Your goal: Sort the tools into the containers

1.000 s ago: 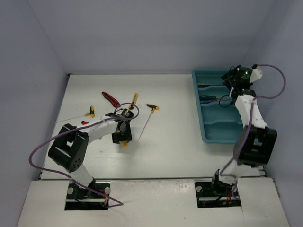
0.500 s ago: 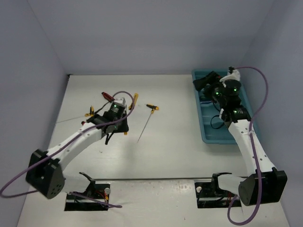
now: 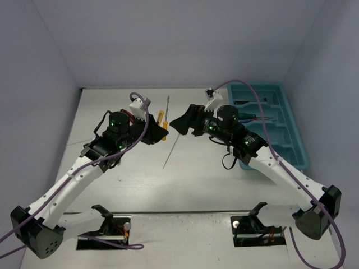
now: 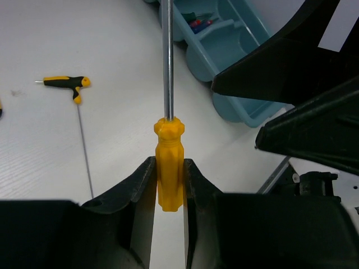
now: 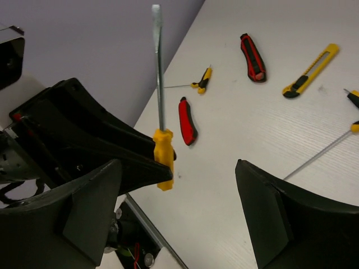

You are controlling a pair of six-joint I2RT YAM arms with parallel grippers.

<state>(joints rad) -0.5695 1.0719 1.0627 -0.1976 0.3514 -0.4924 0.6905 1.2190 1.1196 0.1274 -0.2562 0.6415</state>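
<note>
The left pincer (image 4: 168,179) is shut tight on the yellow handle of a screwdriver (image 4: 167,84). It holds the screwdriver up in the air over the middle of the table (image 3: 196,179). The right pincer (image 5: 179,190) is wide open just beside it and holds nothing. The teal tray (image 3: 252,86) sits by the table's right edge.

If the left pincer lets go too soon, the screwdriver could slip and fall. Its long rod could also bump the right pincer. The handle is hard, smooth plastic with ridges. The rod is thin, shiny metal.
</note>
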